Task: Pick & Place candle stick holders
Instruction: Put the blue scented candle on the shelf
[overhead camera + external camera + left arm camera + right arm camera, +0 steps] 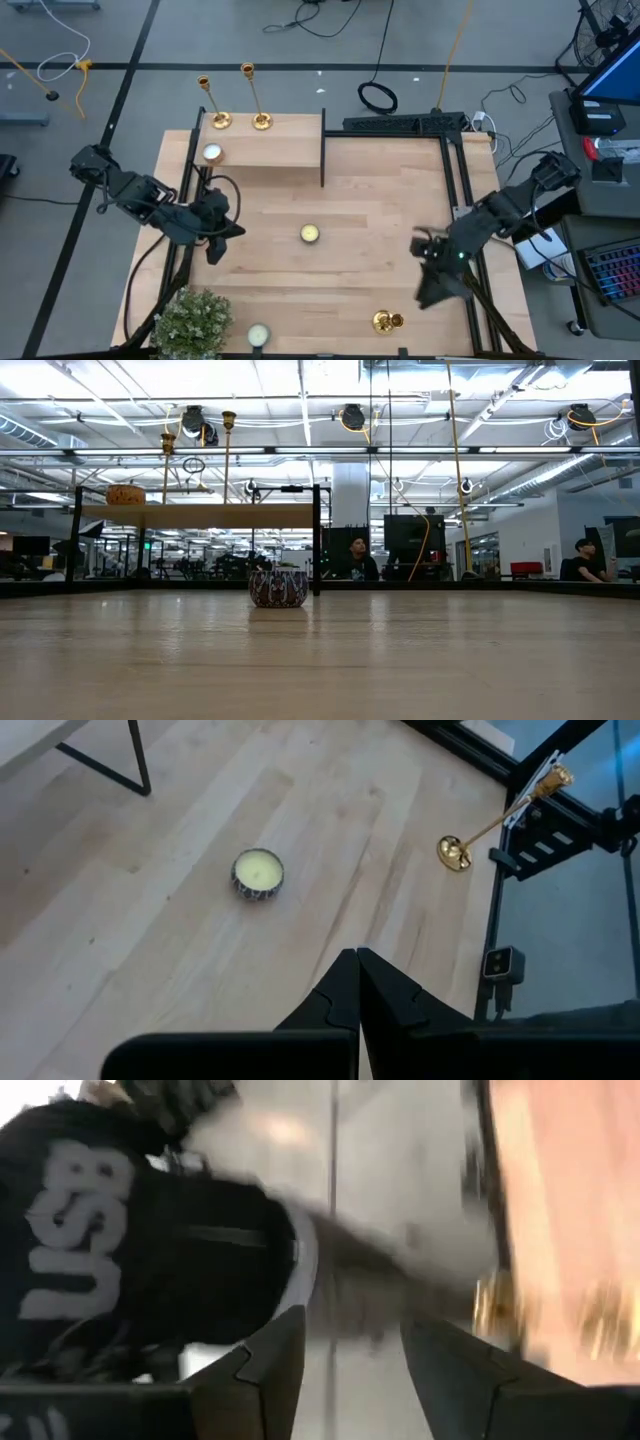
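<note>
Candlestick holders are found in two places when measured from the raised wooden shelf [262,148] at the far side of the table [340,270]: two brass ones stand upright on the shelf itself, one candlestick [213,103] beside the other candlestick [254,98], with a white tealight [212,153] set on the same shelf close by. A third candlestick holder [387,321] is seen well apart from the shelf, at the near right part of the table, so two placements are judged done and one is left. The right gripper [432,283] is held high above the table near that third holder; its fingers [445,1355] are seen parted in the right wrist view, with nothing between them, though that view is blurred. The left gripper [214,235] is parked in front of the shelf's left end, its fingers pressed together on nothing. A yellow candle [309,233] is left on the table well in front of the shelf, another tealight [258,334] and a small plant [190,320] farther off at the near edge
</note>
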